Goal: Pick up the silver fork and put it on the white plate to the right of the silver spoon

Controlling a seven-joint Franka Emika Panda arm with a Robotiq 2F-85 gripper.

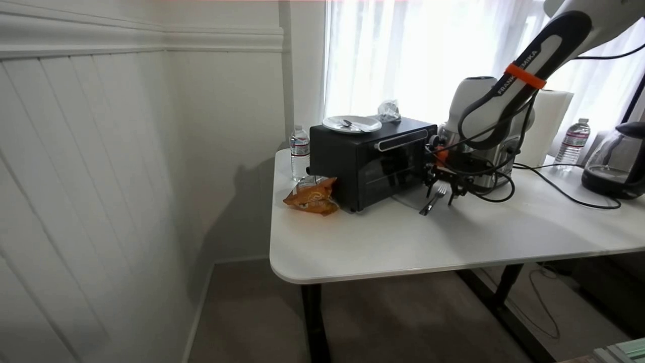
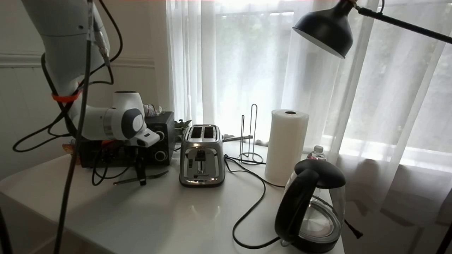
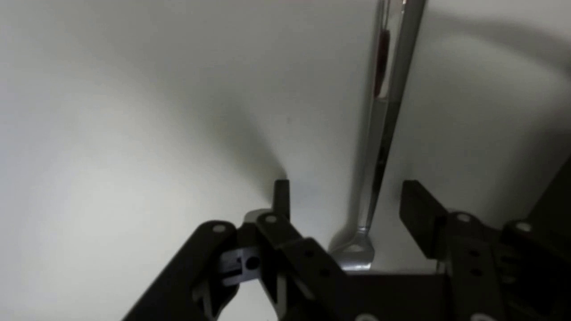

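The silver fork [image 3: 379, 133] lay on the white table [image 1: 363, 247], handle toward 12 o'clock in the wrist view. The gripper [image 3: 345, 198] straddled it, 2 fingers [image 3: 281, 203] apart, the 3 o'clock finger nearer, probably so that closing would pinch the shaft. In an exterior view, the white plate [image 1: 371, 126] sat atop the black toaster oven [image 1: 370, 161], between 10 and 11 o'clock from the fork; that perch likely called for a high lift. The silver spoon [image 1: 348, 123] on it apparently left room alongside.

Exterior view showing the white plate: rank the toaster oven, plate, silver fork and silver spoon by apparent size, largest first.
Largest: black toaster oven
Then: white plate
Then: silver fork
Smallest: silver spoon
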